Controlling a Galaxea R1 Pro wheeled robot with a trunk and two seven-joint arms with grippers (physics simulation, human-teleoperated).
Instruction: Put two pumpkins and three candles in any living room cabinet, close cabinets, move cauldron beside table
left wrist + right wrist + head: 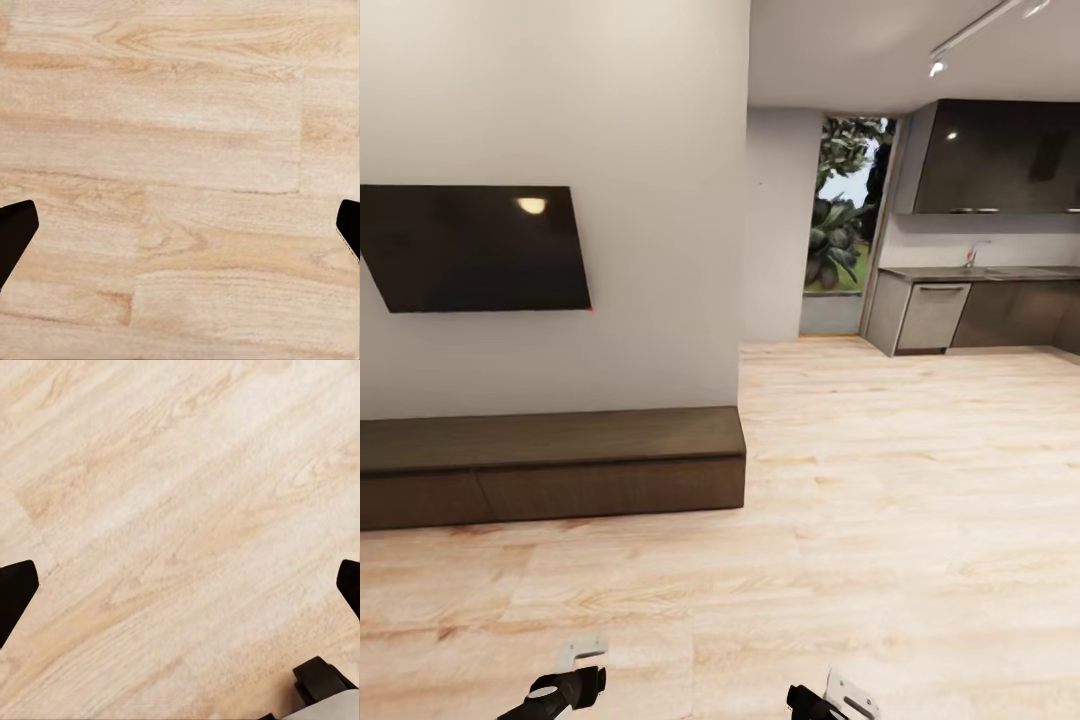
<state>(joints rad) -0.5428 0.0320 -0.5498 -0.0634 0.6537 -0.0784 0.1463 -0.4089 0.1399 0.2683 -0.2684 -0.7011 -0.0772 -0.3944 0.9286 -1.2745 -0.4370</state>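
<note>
Cabinet (550, 465) sits shut against the wall ahead and to my left, long axis running sideways, nearer my left gripper (572, 668); both my grippers spread wide, holding nothing.

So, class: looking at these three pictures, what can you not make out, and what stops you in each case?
1. Cabinet, head view: its left end is cut off by the picture's edge; the drawer fronts are shut, so the insides are hidden.
2. Left gripper and right gripper, head view: cropped by the bottom edge.
3. Kitchen counter, head view: items on it are too small to identify.
4. Both wrist views: finger tips cut off at the sides, above bare floor.
</note>
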